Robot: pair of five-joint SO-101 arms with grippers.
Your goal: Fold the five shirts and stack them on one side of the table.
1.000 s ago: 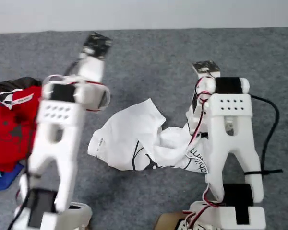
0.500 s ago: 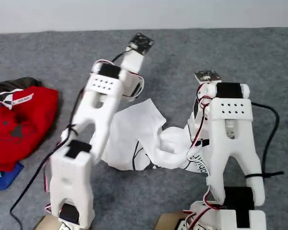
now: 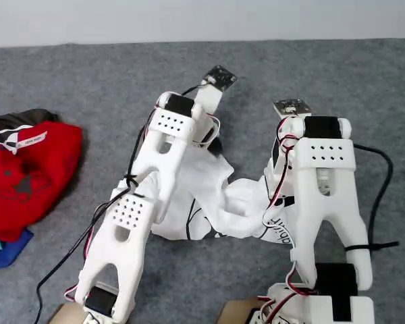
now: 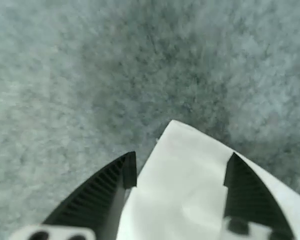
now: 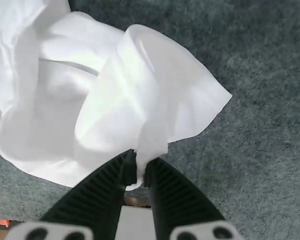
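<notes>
High view: white shirt (image 3: 236, 199) half hidden; left end effector (image 4: 181, 165) agape, right end effector (image 5: 139, 162) pinches it.

Crumpled white shirt (image 3: 219, 192) at centre; red shirt (image 3: 30, 175) heaped over black shirt (image 3: 17, 118) and blue shirt (image 3: 5, 253), far left.

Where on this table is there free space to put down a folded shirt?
Free: the table strip along the far edge, and the patch between the red shirt and the white shirt. Crowded: the middle, where both arms hang over the white shirt.
</notes>
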